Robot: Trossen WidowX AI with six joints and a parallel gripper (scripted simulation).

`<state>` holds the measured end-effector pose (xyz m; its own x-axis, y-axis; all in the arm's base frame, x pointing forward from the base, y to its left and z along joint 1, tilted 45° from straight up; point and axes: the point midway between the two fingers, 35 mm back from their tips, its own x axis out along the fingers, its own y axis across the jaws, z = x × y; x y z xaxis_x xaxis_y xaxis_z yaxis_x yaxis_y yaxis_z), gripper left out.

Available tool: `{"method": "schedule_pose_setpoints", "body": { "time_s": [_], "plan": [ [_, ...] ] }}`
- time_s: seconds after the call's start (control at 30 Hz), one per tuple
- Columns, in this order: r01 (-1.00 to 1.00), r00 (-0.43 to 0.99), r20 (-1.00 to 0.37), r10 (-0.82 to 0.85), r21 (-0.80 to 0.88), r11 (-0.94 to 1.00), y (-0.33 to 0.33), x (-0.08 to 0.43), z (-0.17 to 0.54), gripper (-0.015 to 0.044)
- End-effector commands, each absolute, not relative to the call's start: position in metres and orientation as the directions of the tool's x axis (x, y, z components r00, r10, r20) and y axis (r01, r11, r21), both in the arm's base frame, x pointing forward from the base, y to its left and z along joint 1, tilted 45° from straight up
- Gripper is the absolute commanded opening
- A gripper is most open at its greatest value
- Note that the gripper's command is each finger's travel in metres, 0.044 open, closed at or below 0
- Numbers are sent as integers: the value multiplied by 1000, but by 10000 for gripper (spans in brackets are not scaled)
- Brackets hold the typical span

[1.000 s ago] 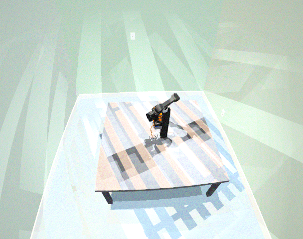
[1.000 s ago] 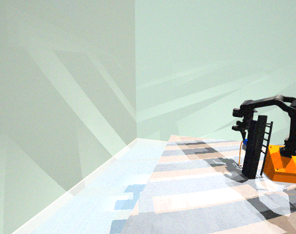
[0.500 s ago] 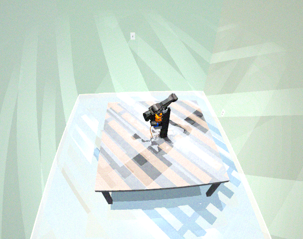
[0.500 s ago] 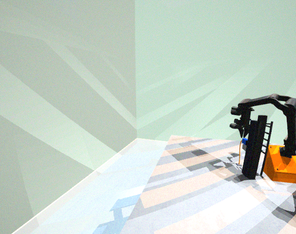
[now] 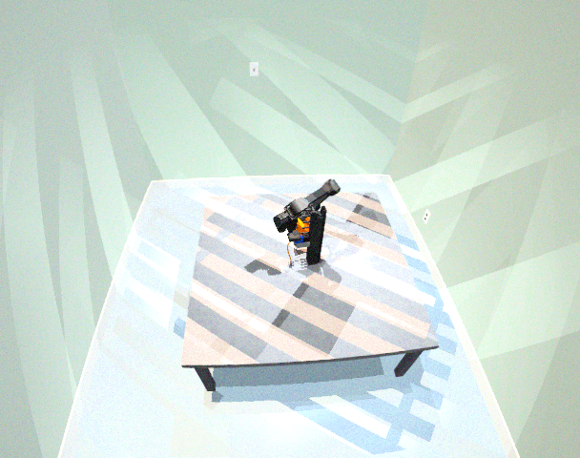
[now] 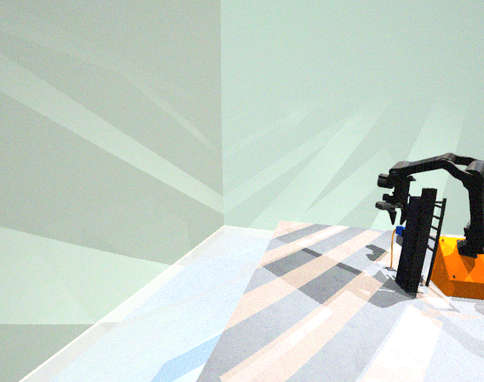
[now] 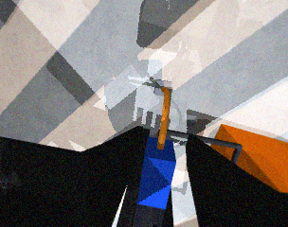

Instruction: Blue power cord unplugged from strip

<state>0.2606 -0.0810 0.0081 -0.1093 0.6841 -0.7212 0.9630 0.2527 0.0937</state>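
no readable writing; tool (image 7: 155, 156) stands open astride the blue plug (image 7: 155, 182), orange cord (image 7: 164, 115) beyond.

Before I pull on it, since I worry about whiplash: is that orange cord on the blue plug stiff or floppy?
Probably floppy: the orange cord is thin and hangs in a gentle curve from the blue plug to the table. Likely light too, so it should trail rather than resist.
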Motion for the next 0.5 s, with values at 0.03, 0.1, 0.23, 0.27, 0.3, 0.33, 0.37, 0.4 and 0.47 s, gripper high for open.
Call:
{"method": "schedule_pose_setpoints", "body": {
  "time_s": [0.03,0.1,0.23,0.27,0.3,0.33,0.37,0.4,0.47],
  "plan": [
    [964,-108,-720,686,93,249,-84,261,11,160],
    [964,-107,-720,686,94,249,-86,261,13,160],
    [964,-107,-720,686,94,249,-85,261,14,160],
    [964,-107,-720,686,94,249,-84,261,15,160],
    [964,-107,-719,686,94,249,-83,260,16,160],
    [964,-107,-719,686,94,249,-82,260,17,160],
    [964,-107,-719,686,94,249,-81,260,18,160],
    [964,-107,-719,686,94,249,-80,259,19,160],
    [964,-107,-719,686,94,249,-78,258,21,160]
  ]
}}
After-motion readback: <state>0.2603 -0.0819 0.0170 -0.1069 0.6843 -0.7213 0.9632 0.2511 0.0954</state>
